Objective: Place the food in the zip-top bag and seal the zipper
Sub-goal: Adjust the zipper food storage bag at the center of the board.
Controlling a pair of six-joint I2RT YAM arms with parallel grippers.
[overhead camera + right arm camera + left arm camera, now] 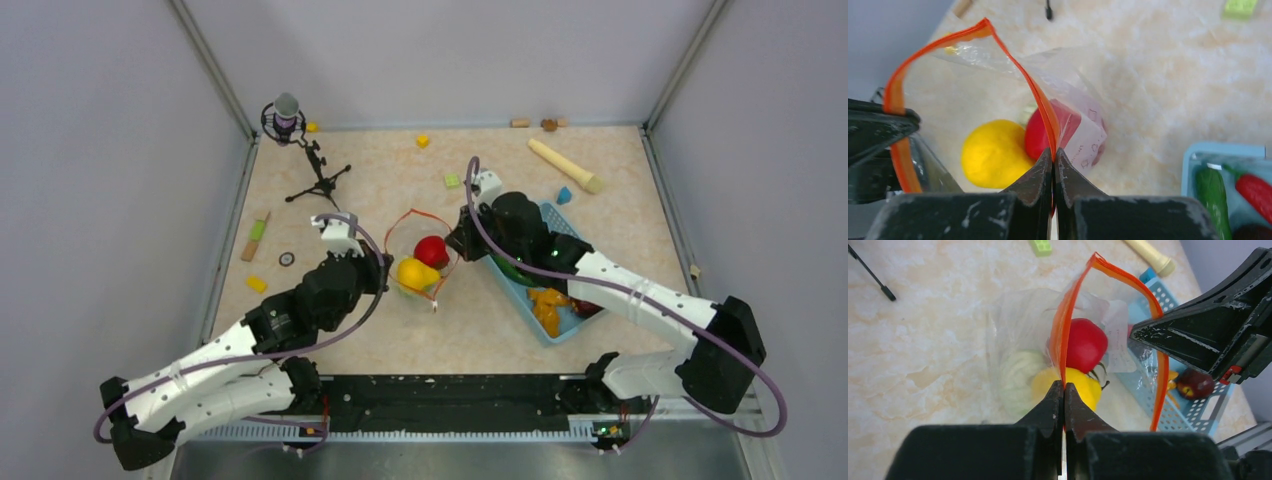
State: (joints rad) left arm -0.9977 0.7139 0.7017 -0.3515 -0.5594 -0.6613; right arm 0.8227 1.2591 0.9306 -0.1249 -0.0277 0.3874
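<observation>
The clear zip-top bag [418, 255] lies mid-table with its mouth held wide open. A yellow pear [414, 273] and a red tomato [431, 250] sit inside it; both also show in the left wrist view, pear [1083, 386] and tomato [1086, 344]. My left gripper [1064, 384] is shut on the left side of the orange-red zipper [1062, 335]. My right gripper [1053, 150] is shut on the other side of the zipper [1020, 65]. More food lies in the blue basket [518, 285]: orange pieces [549, 306], a green piece [1212, 192] and a red chili [1255, 190].
A microphone on a small tripod [300, 150] stands at the back left. A beige wooden stick [566, 165], small yellow [423, 140], green [452, 180] and blue [564, 194] cubes lie at the back. Grey walls close in the table on three sides.
</observation>
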